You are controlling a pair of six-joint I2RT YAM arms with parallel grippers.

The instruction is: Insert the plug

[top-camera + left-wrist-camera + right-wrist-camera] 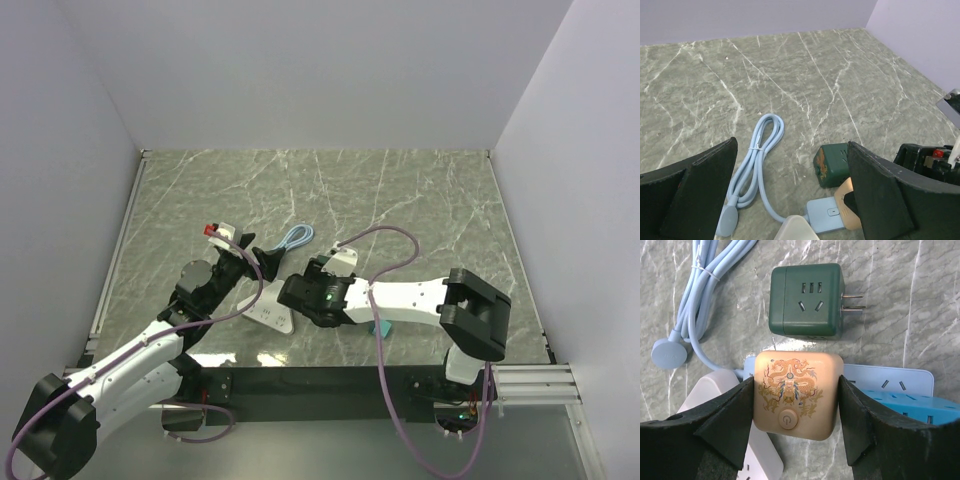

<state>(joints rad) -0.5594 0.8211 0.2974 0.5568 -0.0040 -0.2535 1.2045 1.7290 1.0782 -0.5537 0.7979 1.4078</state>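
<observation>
Near the front edge of the table, a bit left of the middle, the right pincer has its two black fingers pressed on both sides of the cream plug. The plug has a gold dragon picture and a round button with a power sign, and it sits over one end of the blue power strip, with a green cube plug just past it toward the far edge. The left pincer is spread wide with nothing in it, near the light blue cable.

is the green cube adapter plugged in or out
Out: the green cube adapter lies on the table, its prongs bare.
</observation>
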